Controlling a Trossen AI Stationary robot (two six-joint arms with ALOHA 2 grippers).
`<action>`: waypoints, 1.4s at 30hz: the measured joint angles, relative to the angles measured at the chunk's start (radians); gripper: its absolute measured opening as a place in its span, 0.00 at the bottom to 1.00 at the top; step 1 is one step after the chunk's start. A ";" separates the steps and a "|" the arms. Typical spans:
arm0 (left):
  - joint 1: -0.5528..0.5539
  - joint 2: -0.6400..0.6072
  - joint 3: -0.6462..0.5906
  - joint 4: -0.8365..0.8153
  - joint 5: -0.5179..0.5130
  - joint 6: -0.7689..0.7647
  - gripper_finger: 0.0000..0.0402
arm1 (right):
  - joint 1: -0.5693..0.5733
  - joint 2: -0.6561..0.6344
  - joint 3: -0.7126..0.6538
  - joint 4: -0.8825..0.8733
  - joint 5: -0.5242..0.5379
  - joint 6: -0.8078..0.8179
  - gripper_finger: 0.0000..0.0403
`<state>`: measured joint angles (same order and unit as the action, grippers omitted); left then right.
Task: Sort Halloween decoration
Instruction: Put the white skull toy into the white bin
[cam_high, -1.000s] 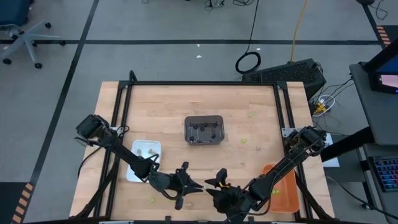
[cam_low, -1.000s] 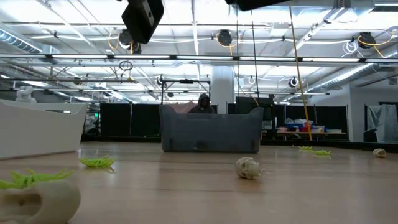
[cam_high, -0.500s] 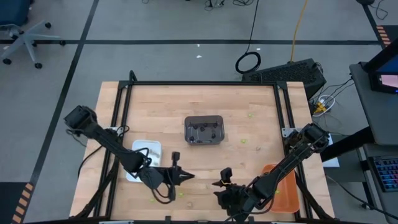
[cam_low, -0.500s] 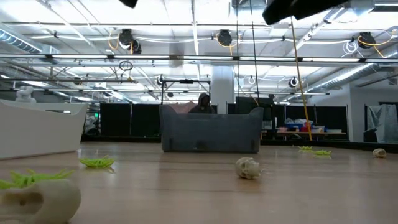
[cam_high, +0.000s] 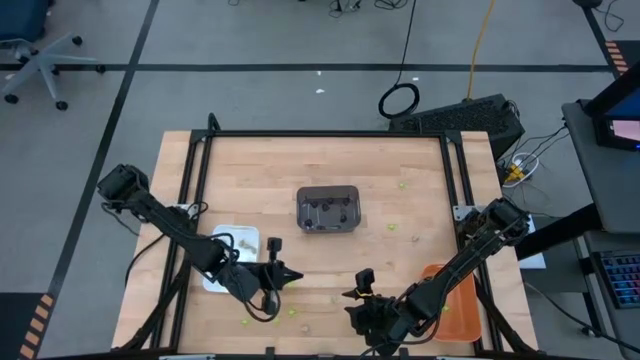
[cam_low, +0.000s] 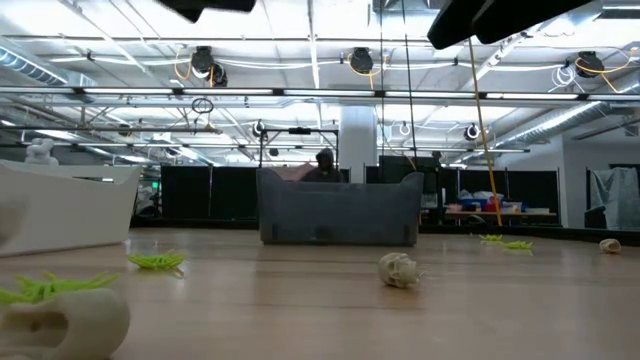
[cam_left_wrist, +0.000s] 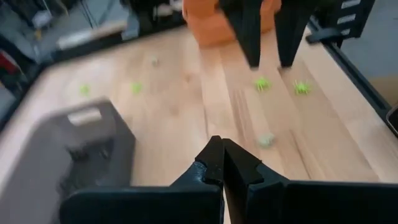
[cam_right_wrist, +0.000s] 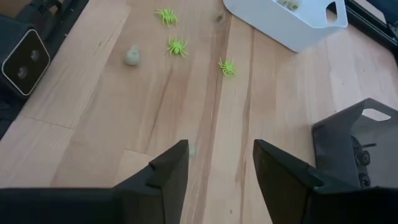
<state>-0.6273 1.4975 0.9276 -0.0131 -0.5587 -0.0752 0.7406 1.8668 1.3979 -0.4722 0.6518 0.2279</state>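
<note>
The left gripper (cam_high: 277, 272) is hovering just beside the white tray (cam_high: 217, 268), fingers clenched together on nothing. The right gripper (cam_high: 360, 288) is hanging near the orange tray (cam_high: 462, 310), jaws partly open. Green spiders (cam_right_wrist: 177, 45) and a tan skull (cam_right_wrist: 132, 56) are lying scattered on the table (cam_high: 260, 180); dark trinkets are sitting in the grey tray (cam_high: 328, 209).

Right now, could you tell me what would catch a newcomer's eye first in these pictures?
Probably the dark grey tray at the table's middle, with the white tray near the left edge and the orange tray at the right front. Lime-green spiders lie scattered on the wood, and the left gripper, shut, sits beside the white tray.
</note>
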 joint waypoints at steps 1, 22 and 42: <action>-0.002 0.000 0.000 -0.025 0.001 -0.036 0.00 | 0.000 0.000 0.000 0.005 0.000 0.002 0.41; -0.278 0.000 0.178 -0.466 0.042 -0.513 0.00 | -0.044 0.039 0.000 0.092 -0.080 -0.031 0.41; -0.528 0.248 0.188 -0.502 0.134 -0.949 0.03 | -0.045 0.040 0.000 0.102 -0.107 -0.114 0.41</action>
<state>-1.1552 1.7455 1.1152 -0.5156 -0.4243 -1.0247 0.6952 1.9071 1.3983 -0.3706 0.5446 0.1144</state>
